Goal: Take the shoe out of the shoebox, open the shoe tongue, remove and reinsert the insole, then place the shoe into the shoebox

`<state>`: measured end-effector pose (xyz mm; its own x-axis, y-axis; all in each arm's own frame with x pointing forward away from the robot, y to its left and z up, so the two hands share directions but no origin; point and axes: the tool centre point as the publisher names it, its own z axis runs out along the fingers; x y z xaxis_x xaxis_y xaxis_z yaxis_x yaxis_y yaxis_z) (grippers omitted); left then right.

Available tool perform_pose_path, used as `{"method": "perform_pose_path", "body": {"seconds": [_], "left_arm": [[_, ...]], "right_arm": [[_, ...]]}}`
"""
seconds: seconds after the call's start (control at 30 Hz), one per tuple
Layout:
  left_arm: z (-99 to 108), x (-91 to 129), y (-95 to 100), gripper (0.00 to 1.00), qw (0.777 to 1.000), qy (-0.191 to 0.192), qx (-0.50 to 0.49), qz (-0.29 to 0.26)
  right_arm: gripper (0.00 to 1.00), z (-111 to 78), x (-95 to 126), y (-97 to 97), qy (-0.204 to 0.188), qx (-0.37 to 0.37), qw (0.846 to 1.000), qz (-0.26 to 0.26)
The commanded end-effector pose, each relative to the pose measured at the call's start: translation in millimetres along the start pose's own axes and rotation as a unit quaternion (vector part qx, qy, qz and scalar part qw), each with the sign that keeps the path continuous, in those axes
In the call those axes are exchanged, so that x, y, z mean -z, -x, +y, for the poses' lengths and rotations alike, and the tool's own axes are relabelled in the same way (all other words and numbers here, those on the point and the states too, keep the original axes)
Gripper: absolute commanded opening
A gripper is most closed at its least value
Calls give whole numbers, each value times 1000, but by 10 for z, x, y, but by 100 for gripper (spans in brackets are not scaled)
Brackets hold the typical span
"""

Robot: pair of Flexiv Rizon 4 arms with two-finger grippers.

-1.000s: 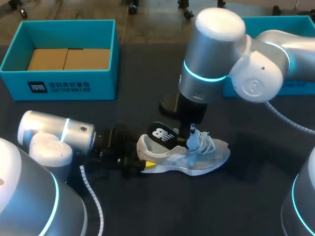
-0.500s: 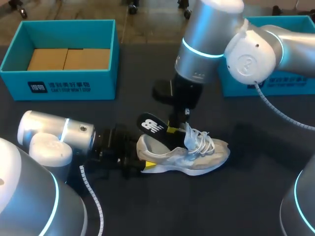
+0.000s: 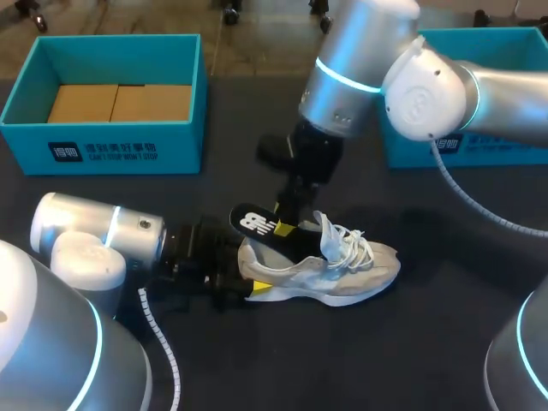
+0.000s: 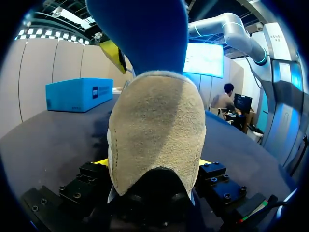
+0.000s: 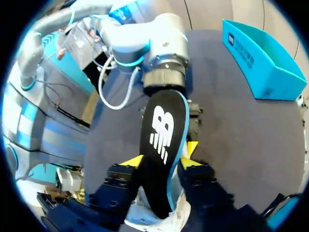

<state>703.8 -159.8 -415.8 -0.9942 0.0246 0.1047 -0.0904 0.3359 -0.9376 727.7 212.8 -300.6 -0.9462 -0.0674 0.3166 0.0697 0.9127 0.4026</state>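
A pale grey shoe (image 3: 342,270) stands upright on the dark table, toe pointing right. My left gripper (image 3: 227,278) holds its heel; in the left wrist view the suede heel (image 4: 157,130) fills the space between the gripper's (image 4: 153,166) fingers. A black insole (image 3: 261,224) with a blue underside sticks up and to the left out of the shoe's opening. My right gripper (image 3: 287,218) hangs over it. In the right wrist view the insole (image 5: 161,145) lies between the parted fingers of the right gripper (image 5: 161,159). Above the heel the insole's blue underside (image 4: 140,34) shows.
A teal shoebox (image 3: 103,150) with brown cardboard inside stands at the back left. A second teal box (image 3: 514,150) stands at the back right, partly behind my right arm. Dark tabletop lies in front of the shoe.
My right gripper pulled the insole up and to the left, out of the shoe, then its fingers parted. The left gripper and the shoe stayed put.
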Motion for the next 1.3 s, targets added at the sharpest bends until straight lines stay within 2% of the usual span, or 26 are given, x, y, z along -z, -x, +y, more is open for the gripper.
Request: {"method": "perform_pose_path", "body": {"seconds": [0.03, 0.1, 0.23, 0.3, 0.43, 0.5, 0.63, 0.8, 0.93, 1.03, 1.3], "left_arm": [[-5, -8, 2, 0, 1000, 2, 0, 1], [-5, -8, 2, 0, 1000, 2, 0, 1], [-5, -8, 2, 0, 1000, 2, 0, 1], [-5, -8, 2, 0, 1000, 2, 0, 1], [-5, -8, 2, 0, 1000, 2, 0, 1], [-5, -8, 2, 0, 1000, 2, 0, 1], [-5, -8, 2, 0, 1000, 2, 0, 1], [-5, -8, 2, 0, 1000, 2, 0, 1], [-5, -8, 2, 0, 1000, 2, 0, 1], [-5, -8, 2, 0, 1000, 2, 0, 1], [-5, -8, 2, 0, 1000, 2, 0, 1]], "right_arm": [[92, -101, 76, 46, 41, -7, 999, 35], [95, -100, 89, 41, 58, -12, 997, 48], [89, -86, 89, 2, 71, -13, 994, 78], [90, -87, 83, -17, 74, -14, 993, 90], [76, -70, 49, -42, 69, -15, 991, 112], [75, -70, 35, -49, 69, -15, 990, 119], [68, -34, 5, -80, 67, -13, 990, 127], [66, -4, -32, -113, 64, -10, 989, 136], [54, -34, -68, -123, 69, -13, 988, 136], [50, -38, -96, -128, 71, -13, 988, 137], [48, -13, -165, -154, 78, -9, 986, 145]]}}
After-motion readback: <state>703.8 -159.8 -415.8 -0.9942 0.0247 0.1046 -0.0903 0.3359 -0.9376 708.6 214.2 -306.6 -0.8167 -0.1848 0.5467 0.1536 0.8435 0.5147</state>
